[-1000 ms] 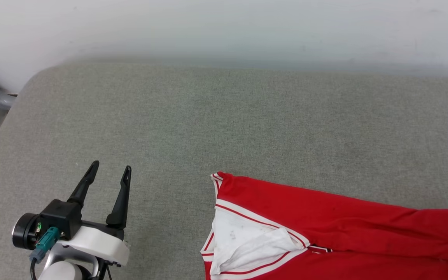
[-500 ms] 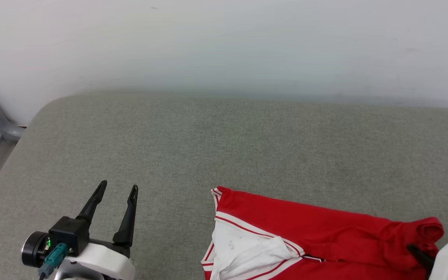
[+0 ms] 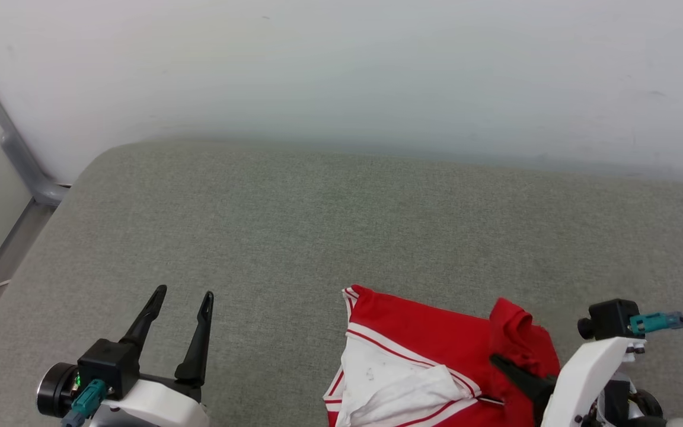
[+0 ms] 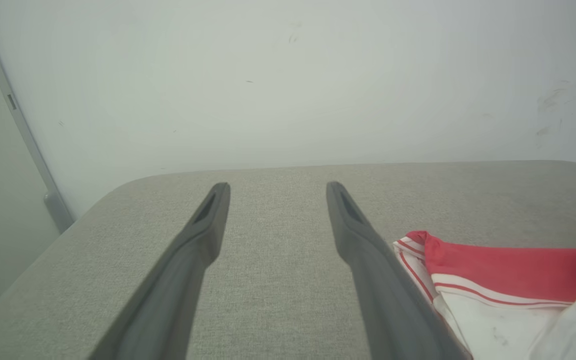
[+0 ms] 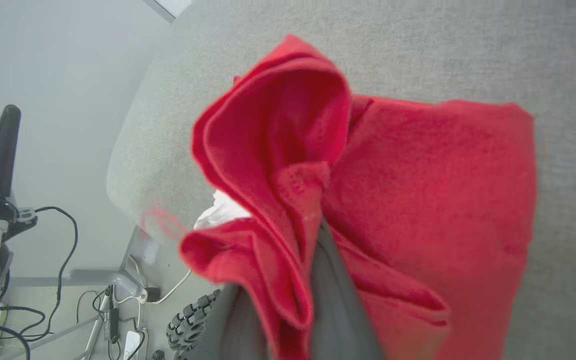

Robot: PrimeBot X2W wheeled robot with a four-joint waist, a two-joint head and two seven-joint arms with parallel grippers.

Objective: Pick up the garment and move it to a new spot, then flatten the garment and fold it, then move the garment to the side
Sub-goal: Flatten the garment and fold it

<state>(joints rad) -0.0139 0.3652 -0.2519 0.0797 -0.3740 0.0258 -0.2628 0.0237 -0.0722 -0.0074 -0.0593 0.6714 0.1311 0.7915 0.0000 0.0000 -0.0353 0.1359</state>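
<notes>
Head view: I am seeing the garment [image 3: 424, 332] lying on the tabletop [image 3: 318, 225], near edge, right of centre, its long axis running left-right. My right tool [image 3: 498, 360] is pinching its bunched right end. My left tool [image 3: 184, 292] is hovering wide open and empty, the garment off to its right.

Left wrist view: the striped trim is lying just right of that tool.

Right wrist view: the right tool is clamping shut on red cloth.

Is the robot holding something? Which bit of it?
Yes. The right tool is pinching the red shirt by a bunched-up fold of its red cloth. The left tool is open and holds nothing.
</notes>
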